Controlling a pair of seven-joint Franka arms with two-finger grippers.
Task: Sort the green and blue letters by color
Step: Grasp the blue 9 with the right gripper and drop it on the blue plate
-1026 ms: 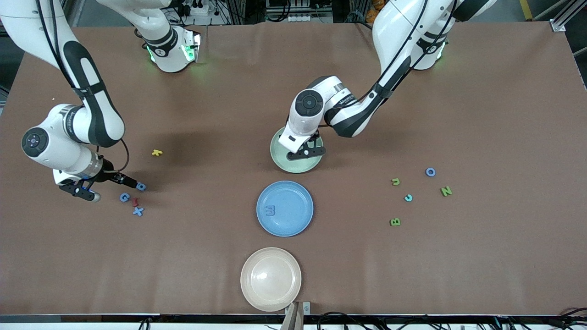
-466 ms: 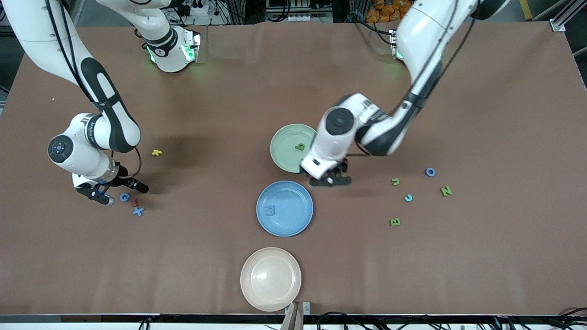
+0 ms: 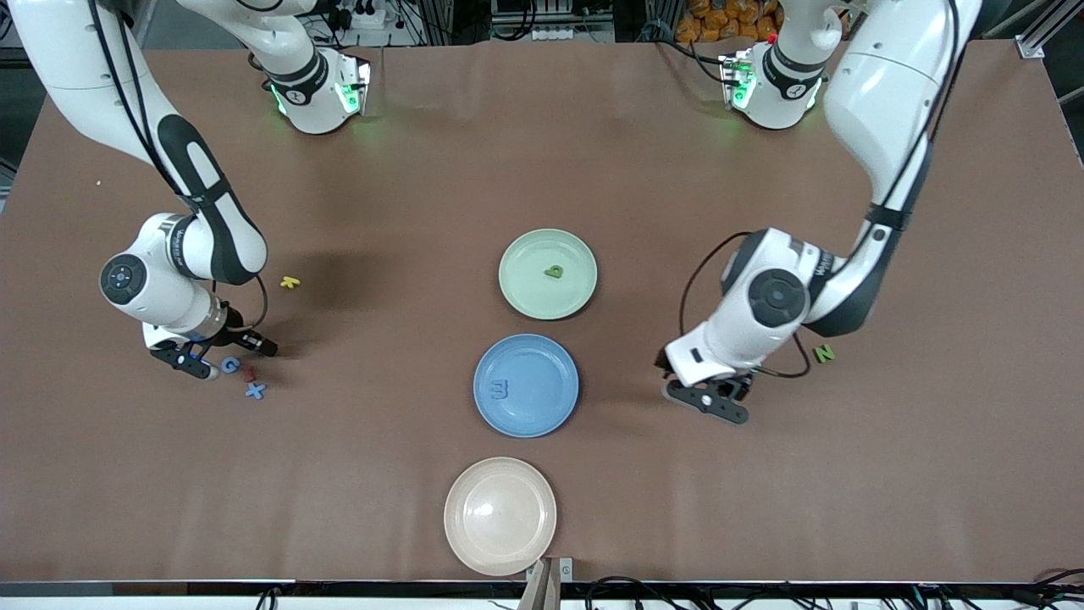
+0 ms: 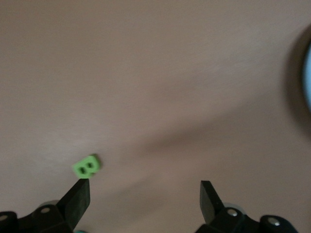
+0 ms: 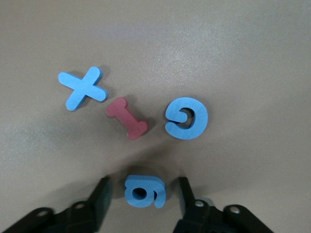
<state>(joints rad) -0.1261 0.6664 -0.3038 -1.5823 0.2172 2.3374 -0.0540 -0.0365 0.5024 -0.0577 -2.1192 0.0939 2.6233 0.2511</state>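
Note:
My right gripper (image 5: 144, 194) is low over the table at the right arm's end. It is open, with a blue letter a lying between its fingers and a small gap on each side. A blue G (image 5: 186, 118) and a blue X (image 5: 82, 88) lie close by, also seen as the G (image 3: 229, 364) and the X (image 3: 255, 390). My left gripper (image 4: 144, 194) hangs open over the table beside a green B (image 4: 87, 166), which lies by one fingertip. A green N (image 3: 823, 353) lies near the left arm. The green plate (image 3: 525, 292) holds a green piece (image 3: 554, 271), and the blue plate (image 3: 542, 415) holds a blue 3 (image 3: 500, 389).
A red I (image 5: 127, 118) lies between the X and the G. A yellow piece (image 3: 290, 282) lies farther from the front camera than the G. A beige plate (image 3: 500, 515) sits nearest the front camera. The left arm (image 3: 762, 305) hides the other letters at its end.
My left gripper opened over the green plate, left the green piece there and swung toward the left arm's end. My right gripper moved around the blue letter a and its fingers narrowed.

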